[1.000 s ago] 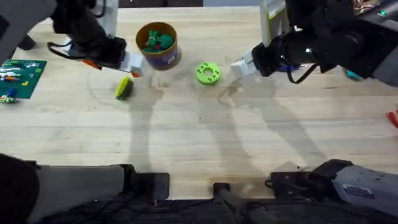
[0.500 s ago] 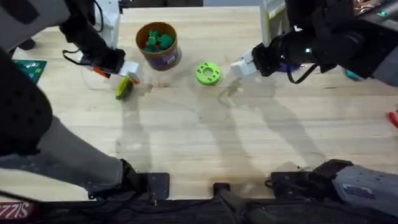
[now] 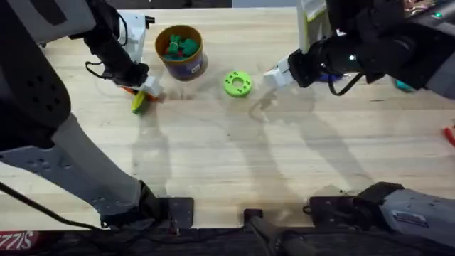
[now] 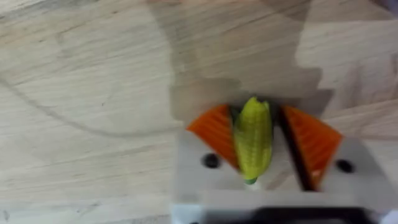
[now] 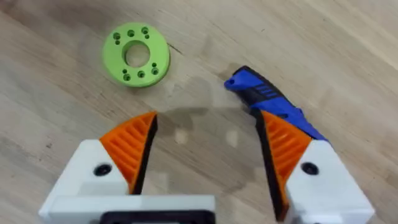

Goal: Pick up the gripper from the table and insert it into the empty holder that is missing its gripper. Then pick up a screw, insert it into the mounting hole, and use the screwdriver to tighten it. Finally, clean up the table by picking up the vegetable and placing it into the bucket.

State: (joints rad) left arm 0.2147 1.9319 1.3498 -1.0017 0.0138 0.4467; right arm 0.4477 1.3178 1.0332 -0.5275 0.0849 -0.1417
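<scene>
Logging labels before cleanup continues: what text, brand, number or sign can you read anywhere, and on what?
"ZZIS": partial white letters on a red ground at the overhead view's lower left edge, cut off; what they stand on is unclear.
Dark blue label band on the bucket: print too blurred to read.
Screwdriver: no readable marking.
Green ring-shaped disc: none.

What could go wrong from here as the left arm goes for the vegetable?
The vegetable lies between the left gripper's open jaws on the table; being rounded, it may squirt out as they close. The bucket already holds green pieces, so a drop could bounce off. The right gripper hangs open beside the screwdriver and could nudge it.
</scene>
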